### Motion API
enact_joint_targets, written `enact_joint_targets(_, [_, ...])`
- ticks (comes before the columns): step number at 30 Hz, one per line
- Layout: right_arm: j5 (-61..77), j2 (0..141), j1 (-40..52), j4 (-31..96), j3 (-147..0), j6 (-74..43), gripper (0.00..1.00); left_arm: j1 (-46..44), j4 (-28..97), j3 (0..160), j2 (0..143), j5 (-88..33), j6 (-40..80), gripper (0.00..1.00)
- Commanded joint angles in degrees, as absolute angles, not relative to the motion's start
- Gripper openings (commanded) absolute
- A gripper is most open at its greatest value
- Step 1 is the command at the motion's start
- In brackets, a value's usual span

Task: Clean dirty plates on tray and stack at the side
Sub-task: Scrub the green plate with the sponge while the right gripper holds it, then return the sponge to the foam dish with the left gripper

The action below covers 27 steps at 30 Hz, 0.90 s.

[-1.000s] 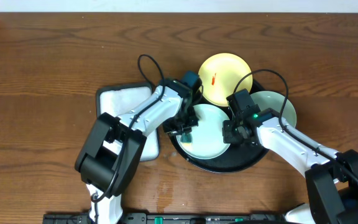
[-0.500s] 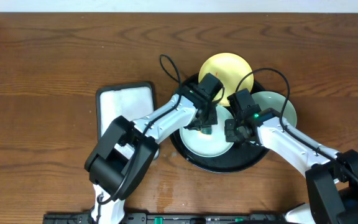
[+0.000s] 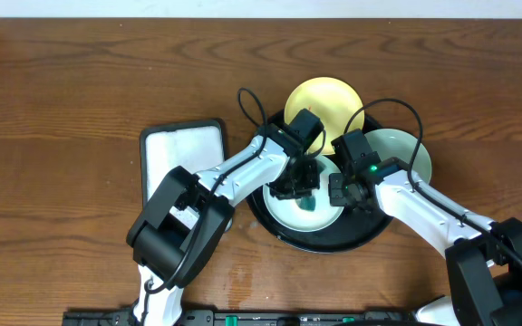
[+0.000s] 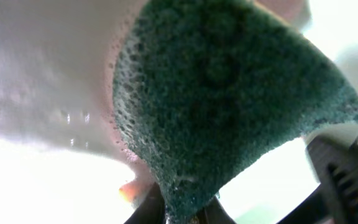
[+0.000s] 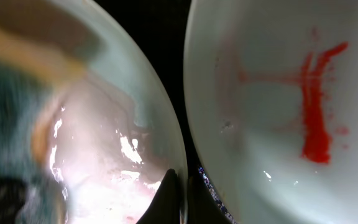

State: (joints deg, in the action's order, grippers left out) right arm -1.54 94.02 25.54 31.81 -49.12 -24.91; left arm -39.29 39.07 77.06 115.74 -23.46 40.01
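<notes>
Mint plate (image 3: 284, 214) on the black tray (image 3: 333, 243): left gripper (image 3: 303, 190) pinches a green sponge (image 4: 229, 106) against it; right gripper (image 3: 337, 194) clamps its 3 o'clock rim.

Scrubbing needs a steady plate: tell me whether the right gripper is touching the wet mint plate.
Touching. Right wrist view: the right gripper pinches the wet mint plate at its rim.

left arm (image 3: 238, 166): white shell, black joints
right arm (image 3: 424, 213): same deal, tiny green light (image 3: 371, 168)
cables (image 3: 246, 101): black loops, one each
left gripper (image 3: 304, 190): black, ribbed finger (image 4: 344, 177)
</notes>
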Motion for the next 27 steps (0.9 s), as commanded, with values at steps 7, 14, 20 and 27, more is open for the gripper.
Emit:
enact_joint_targets(7, [-1.5, 94.1, 25.2, 32.0, -48.9, -23.5, 0.01, -40.9, 37.9, 75.7, 117.7, -26.3, 36.7, 0.09])
enact_joint_targets(14, [-1.5, 94.1, 25.2, 32.1, -48.9, -23.5, 0.01, -40.9, 32.1, 75.7, 118.8, -20.9, 33.0, 0.11])
enact_joint_targets(20, [-1.5, 94.1, 25.2, 32.1, -48.9, -23.5, 0.01, -39.4, 35.6, 75.7, 119.7, -15.8, 32.4, 0.11])
enact_joint_targets(27, [-1.5, 94.1, 25.2, 32.2, -48.9, -23.5, 0.01, -33.5, 42.5, 75.8, 119.4, -9.5, 34.8, 0.08])
